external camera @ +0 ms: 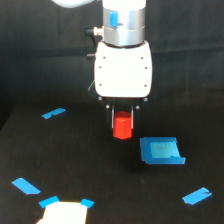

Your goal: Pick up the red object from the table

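Observation:
The red object (122,128) is a small bright red-orange stubby block held between the two dark fingers of my gripper (122,120). The gripper hangs from a white and silver wrist in the upper middle of the exterior view. The block appears raised a little above the black table (75,165), though the gap under it is hard to judge. Its upper part is visible between the fingers.
A blue square patch (161,150) lies just to the exterior view's right of the block. Blue tape strips lie at the left (53,113), lower left (25,185) and lower right (196,196). A white patch with blue tape corners (64,210) sits at the bottom edge.

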